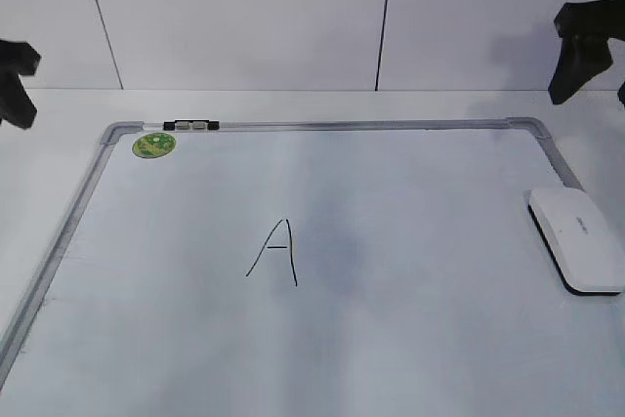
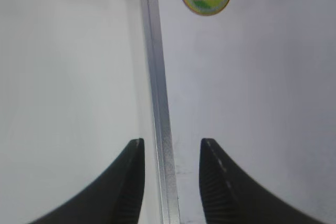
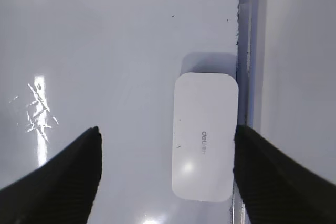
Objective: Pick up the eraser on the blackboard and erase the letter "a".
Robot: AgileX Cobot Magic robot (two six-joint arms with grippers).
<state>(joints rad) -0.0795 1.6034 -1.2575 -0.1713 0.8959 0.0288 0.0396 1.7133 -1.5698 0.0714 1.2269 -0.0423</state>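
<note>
The blackboard is a white board with a silver frame lying flat on the table. The white eraser rests on it against the right frame rail. A letter "A" shows on the board. My right gripper hangs above the board's far right corner. In the right wrist view it is open wide, with the eraser lying below near the right finger, untouched. My left gripper hovers at the far left. It is open and empty, with the frame rail running beneath the gap.
A tall capital "A" is drawn near the board's middle. A round green sticker sits in the far left corner, next to a small black-and-silver fitting on the top rail. White table surrounds the board; a panelled wall stands behind.
</note>
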